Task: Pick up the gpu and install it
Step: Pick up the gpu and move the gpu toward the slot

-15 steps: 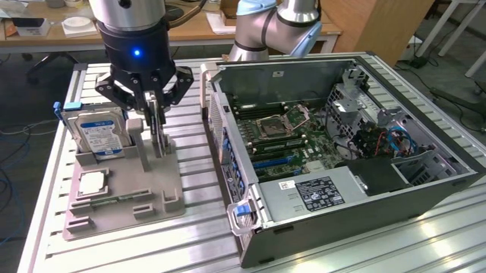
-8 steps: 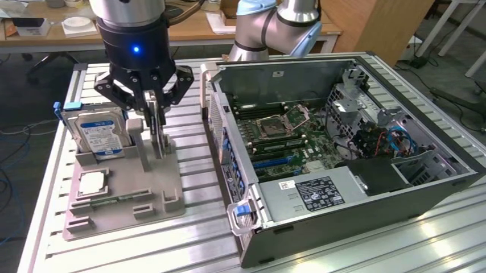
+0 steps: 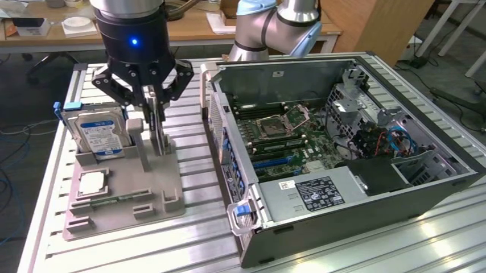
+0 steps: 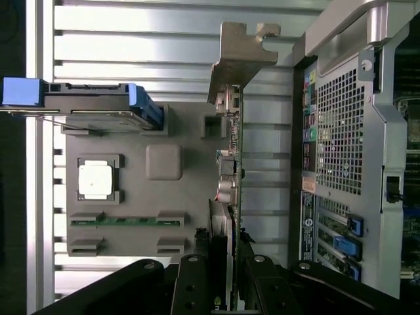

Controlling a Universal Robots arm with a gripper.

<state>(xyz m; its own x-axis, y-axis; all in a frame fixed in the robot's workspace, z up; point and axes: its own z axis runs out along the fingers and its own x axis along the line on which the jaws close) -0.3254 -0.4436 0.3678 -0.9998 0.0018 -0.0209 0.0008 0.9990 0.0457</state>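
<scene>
Exterior view: tool [image 3: 152, 107] clamped on gpu [image 3: 159, 139]; slatted metal table [image 3: 152, 245]; wooden desk [image 3: 196, 31] behind.

gpu [image 3: 158, 139] upright in gray holder [image 3: 129, 199] w/ fingers [image 3: 145, 108] clamped on.

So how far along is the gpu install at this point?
Done: the pincer is down over the grey holder and closed on the gpu. In hand: the card stands upright with its lower edge at the holder's slot; I cannot tell whether it has lifted free. Left: the whole install, as the card is nowhere in the open computer case.
</scene>
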